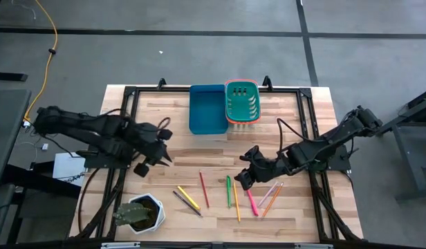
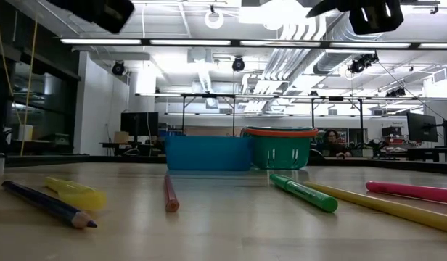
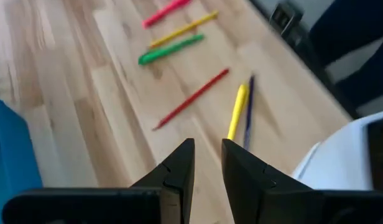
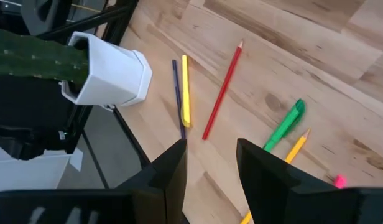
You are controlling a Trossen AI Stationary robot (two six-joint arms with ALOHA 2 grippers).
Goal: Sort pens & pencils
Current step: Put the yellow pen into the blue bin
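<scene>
Both grippers hovered empty, right gripper (image 1: 243, 177) open at frame centre over green pen (image 1: 228, 190), left gripper (image 1: 152, 163) part-open at left; best to drop right straight down, jaws straddling that pen clear of yellow pencil (image 1: 236, 201)

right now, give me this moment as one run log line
left hand open, empty, above table | right hand open, empty, over thin green marker | blue plastic bin holds nothing visible

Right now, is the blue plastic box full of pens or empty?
Empty. From above, the blue plastic box shows only its bare floor, and the coloured pens and pencils all lie out on the wooden table.
</scene>
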